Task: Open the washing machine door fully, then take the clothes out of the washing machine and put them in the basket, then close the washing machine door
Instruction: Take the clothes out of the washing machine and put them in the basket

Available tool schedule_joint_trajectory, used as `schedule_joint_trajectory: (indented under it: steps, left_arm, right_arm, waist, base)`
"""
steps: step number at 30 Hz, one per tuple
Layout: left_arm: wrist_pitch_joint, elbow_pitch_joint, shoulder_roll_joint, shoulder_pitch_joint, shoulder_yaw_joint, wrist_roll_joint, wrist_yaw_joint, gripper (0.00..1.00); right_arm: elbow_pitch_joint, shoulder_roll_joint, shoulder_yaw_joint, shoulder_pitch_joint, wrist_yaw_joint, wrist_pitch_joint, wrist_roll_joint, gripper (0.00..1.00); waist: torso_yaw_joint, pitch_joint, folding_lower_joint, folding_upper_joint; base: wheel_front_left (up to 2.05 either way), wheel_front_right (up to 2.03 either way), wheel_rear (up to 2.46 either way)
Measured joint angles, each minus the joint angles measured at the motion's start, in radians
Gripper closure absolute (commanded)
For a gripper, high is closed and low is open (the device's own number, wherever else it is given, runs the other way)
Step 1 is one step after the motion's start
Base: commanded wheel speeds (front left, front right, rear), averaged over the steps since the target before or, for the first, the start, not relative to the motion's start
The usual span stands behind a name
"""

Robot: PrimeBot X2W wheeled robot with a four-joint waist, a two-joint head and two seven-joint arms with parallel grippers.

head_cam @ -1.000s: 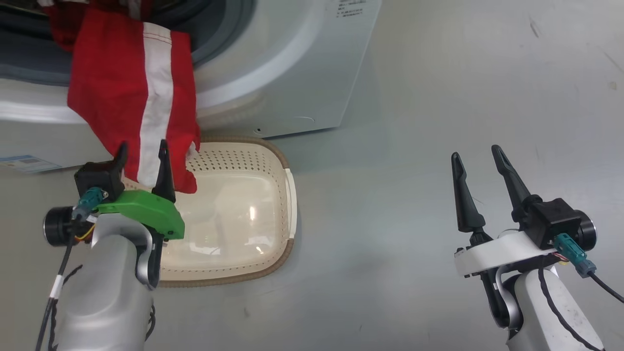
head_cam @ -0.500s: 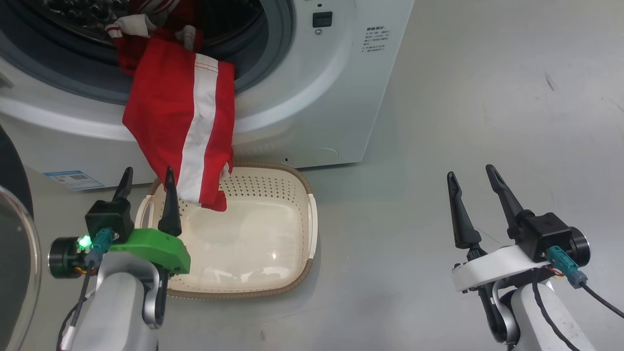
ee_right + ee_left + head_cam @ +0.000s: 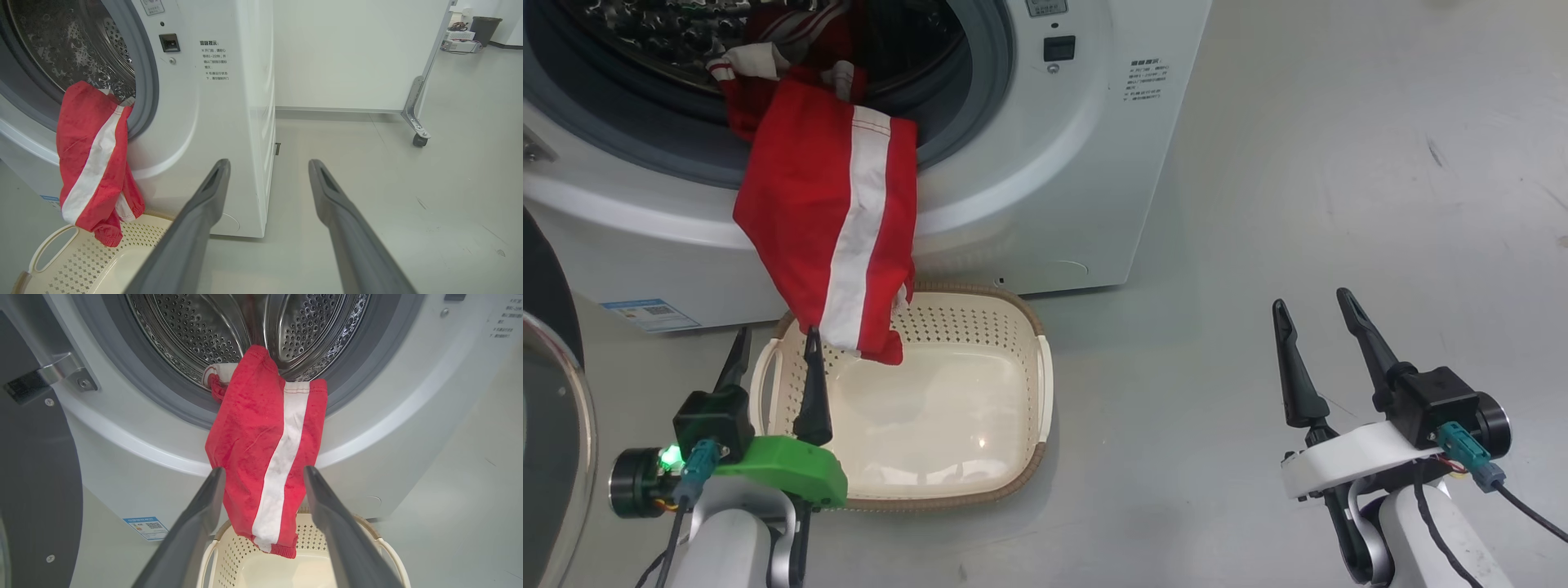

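**Head view.** The washing machine (image 3: 1086,163) stands with the washing machine door (image 3: 543,286) swung open to the robot's left. The clothes (image 3: 833,237) hang out of the drum (image 3: 645,33) over the gasket (image 3: 992,82). Their hem dangles above the machine end of the basket (image 3: 947,408), and a further bundle lies in the drum mouth. The left end effector (image 3: 776,336) points toward the machine over the basket's left handle, jaws apart. One tip is just beside the hem, and contact cannot be told. Its forearm rises from the lower left corner. The right end effector (image 3: 1311,300) sits over bare floor (image 3: 1258,204), well apart from the machine, jaws apart and empty.

**Left wrist view.** The spread fingers (image 3: 196,522) frame the garment's lower half, and nothing is clamped. The fabric looks soft, light and limp. It will likely drape and stretch rather than lift as one piece, and the part inside the drum may drag on the gasket. The thick middle of the hanging fold, across the white stripe, appears a safer hold than the thin hem.

**Right wrist view.** The right arm's fingers aim past the machine's front corner. The clothes and basket lie off to the left of this view, and from this pose they look out of reach.
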Motion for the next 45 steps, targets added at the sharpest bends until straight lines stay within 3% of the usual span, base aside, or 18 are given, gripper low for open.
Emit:
schedule_joint_trajectory:
  steps: [28, 38, 45]
  left_arm:
    - [0.007, -0.085, 0.000, 0.074, -0.011, -0.001, 0.016, 0.00]
    - [0.067, -0.084, 0.009, 0.054, -0.001, -0.013, 0.017, 0.00]
    - [0.130, -0.049, 0.028, -0.029, -0.001, -0.029, -0.010, 0.00]
  right_arm:
    - [-0.002, 0.002, 0.012, 0.003, 0.001, 0.000, 0.000, 0.00]
    - [-0.022, 0.004, 0.028, 0.002, 0.002, 0.000, -0.001, 0.00]
    - [-0.033, 0.005, 0.041, -0.007, 0.003, 0.000, -0.002, 0.00]
  waist:
    - [-0.015, 0.000, 0.0000, 0.0000]
    - [-0.039, 0.035, 0.0001, 0.0000]
    - [-0.060, 0.080, 0.0000, 0.0000]
  base:
    - [0.00, 0.00, 0.00]
    - [0.00, 0.00, 0.00]
    - [0.00, 0.00, 0.00]
